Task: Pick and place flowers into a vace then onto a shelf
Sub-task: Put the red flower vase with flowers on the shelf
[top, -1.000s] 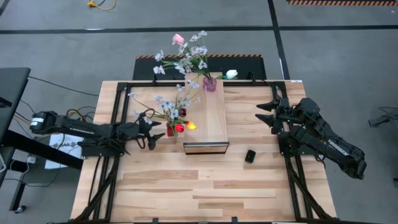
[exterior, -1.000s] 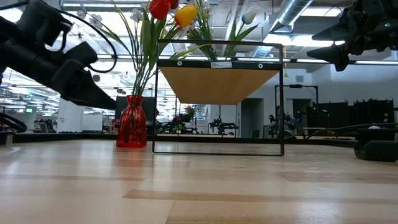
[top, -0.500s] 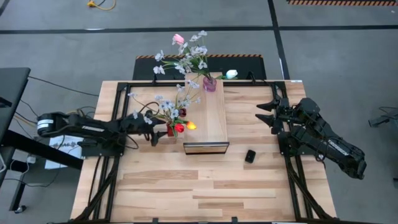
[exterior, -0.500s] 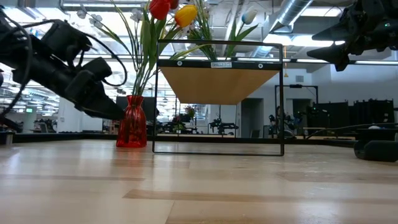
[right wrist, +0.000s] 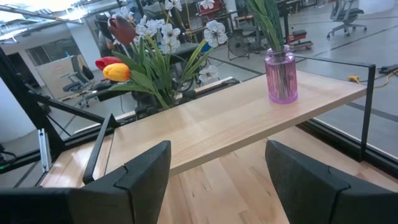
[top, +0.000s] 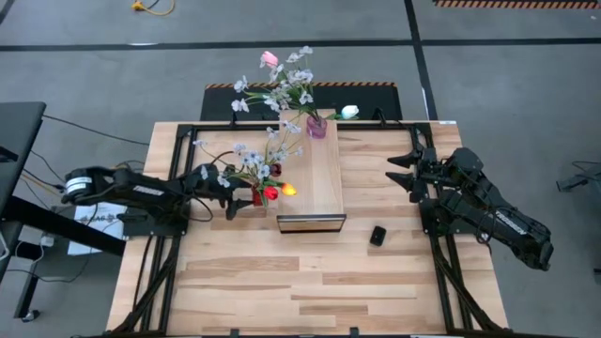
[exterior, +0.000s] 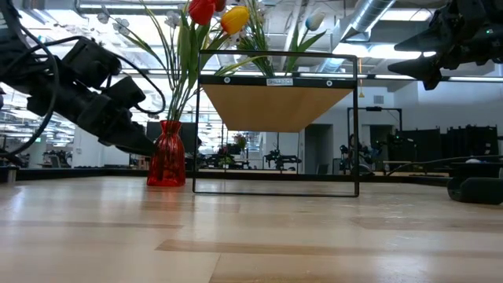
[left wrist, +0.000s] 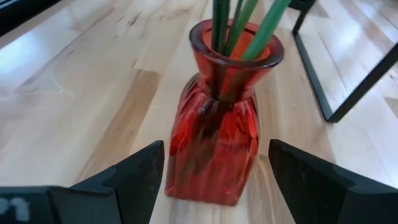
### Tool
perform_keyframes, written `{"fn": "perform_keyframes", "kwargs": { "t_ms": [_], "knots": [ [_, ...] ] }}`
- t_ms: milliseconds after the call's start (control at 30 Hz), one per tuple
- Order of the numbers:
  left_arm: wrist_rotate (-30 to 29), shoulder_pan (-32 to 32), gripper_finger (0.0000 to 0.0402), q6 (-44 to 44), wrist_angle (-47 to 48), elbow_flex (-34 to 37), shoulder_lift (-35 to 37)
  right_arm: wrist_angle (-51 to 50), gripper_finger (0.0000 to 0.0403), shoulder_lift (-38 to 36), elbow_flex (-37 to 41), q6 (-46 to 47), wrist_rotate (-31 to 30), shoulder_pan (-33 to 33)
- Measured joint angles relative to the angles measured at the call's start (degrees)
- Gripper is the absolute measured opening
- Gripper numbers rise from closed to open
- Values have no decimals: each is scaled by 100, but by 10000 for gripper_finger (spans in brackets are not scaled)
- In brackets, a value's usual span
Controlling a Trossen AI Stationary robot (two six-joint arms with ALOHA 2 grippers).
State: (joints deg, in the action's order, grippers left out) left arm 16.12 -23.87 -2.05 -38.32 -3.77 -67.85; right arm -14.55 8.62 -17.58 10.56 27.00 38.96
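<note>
From above we see the left gripper (top: 232, 199) reaching across the wooden table (top: 310, 282) toward a red vase (top: 256, 196) that stands on the tabletop just beside the near-left end of the shelf (top: 317, 178). Only the left wrist view shows how the two stand: the red vase (left wrist: 217, 118) sits straight ahead, framed between the two dark fingers (left wrist: 134, 177), which are spread wide on either side of it with gaps showing, so nothing is gripped. Green stems (left wrist: 239, 25) rise from its mouth. The low view adds height: the vase rests on the table below shelf level, and its red and yellow tulips (exterior: 214, 12) stand above the plank. The right gripper (top: 406, 173) waits well off to the shelf's right, fingers apart and holding nothing. Its wrist view gives us what the others hide, the shelf top seen from the side, with a pink vase (right wrist: 281, 74) of stems standing upright on the far end. The high view shows pale blossoms (top: 282, 89) spreading over that vase, and a small black object (top: 377, 235) lying on the table in front of the right gripper.
</note>
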Motion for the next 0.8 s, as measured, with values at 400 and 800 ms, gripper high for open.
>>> {"fn": "perform_keyframes", "kwargs": {
  "t_ms": [400,800],
  "knots": [
    [767,-296,278,-479,-278,-336,-826,2,256,-1,2,-2,0,0],
    [1363,-524,277,-633,-334,-713,-1483,2,256,-1,2,-6,0,2]
  ]
}}
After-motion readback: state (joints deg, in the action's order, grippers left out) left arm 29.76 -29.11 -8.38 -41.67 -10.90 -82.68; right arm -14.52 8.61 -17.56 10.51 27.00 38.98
